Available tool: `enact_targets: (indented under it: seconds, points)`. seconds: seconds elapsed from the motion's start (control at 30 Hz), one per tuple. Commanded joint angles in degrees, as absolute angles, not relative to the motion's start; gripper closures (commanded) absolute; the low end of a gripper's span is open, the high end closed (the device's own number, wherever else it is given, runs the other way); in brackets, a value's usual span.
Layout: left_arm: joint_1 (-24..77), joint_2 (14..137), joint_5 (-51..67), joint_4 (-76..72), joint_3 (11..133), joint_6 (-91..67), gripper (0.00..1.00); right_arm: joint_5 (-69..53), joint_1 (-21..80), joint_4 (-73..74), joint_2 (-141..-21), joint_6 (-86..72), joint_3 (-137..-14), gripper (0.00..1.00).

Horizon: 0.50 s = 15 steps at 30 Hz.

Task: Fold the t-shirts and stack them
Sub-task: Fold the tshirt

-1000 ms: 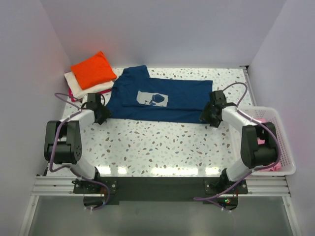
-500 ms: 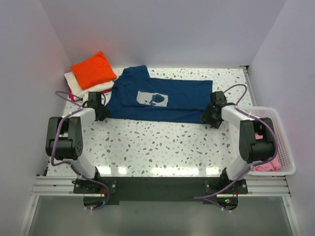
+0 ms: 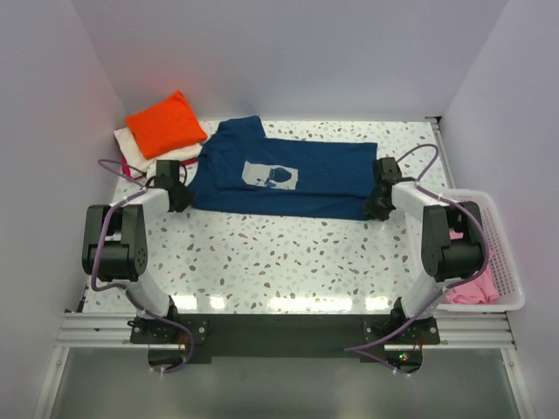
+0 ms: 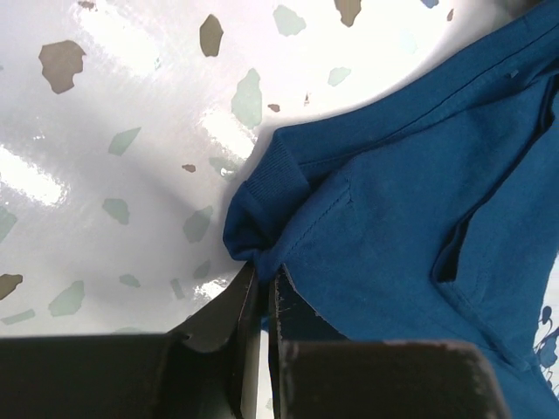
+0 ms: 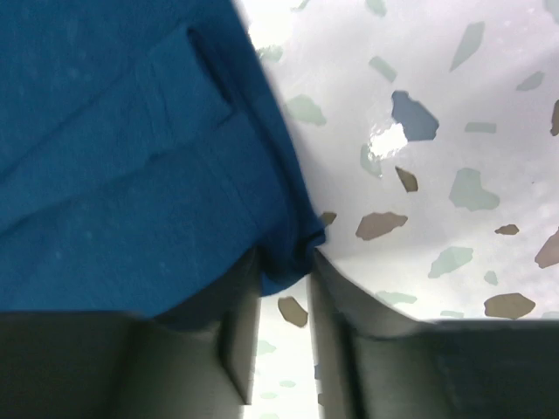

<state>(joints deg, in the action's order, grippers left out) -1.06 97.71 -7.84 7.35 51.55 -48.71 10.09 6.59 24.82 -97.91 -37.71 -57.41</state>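
navy t-shirt (image 3: 323, 179) lies spread flat across the middle of the speckled table (image 3: 288, 253), long axis running left to right, pale print (image 3: 271, 176) facing up, one sleeve sticking out toward the back wall. left gripper (image 3: 182, 199) sits low at the shirt's near-left corner. in the left wrist view its fingers (image 4: 218, 314) are nearly together with a bunched bit of navy cloth pinched between them, just beside a ribbed edge (image 4: 275, 170), so this claw is clamped on the navy t-shirt. right gripper (image 3: 376, 208) sits low at the near-right corner. in the right wrist view its fingers (image 5: 336, 305) stand on either side of the hem corner, still closing around the crumpled cloth, so it is not pinching the navy t-shirt yet, with a wider gap than the left claw. below the cloth, bare table shows between those fingers. back left, near the wall, a folded orange t-shirt (image 3: 166, 122) rests on top of a folded cream t-shirt (image 3: 144, 150), the stack just beside the navy shirt's left end. a white slotted basket (image 3: 511, 262) sits at the right edge of the table with a pink t-shirt (image 3: 463, 292) crumpled inside, partly hidden by the right arm.
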Motion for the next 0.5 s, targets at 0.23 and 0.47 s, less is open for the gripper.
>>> enact_targets:
  seconds: [0.23,0.47]
  points:
    - [-1.76,93.52,-11.51,10.27,53.53,-47.37,1.00,13.71,6.24,26.80,-96.95,-37.44,-59.77,1.00]
    - [-2.55,82.63,-14.32,14.06,47.73,-48.34,1.00,11.52,6.15,29.35,-87.55,-36.83,-52.93,1.00]
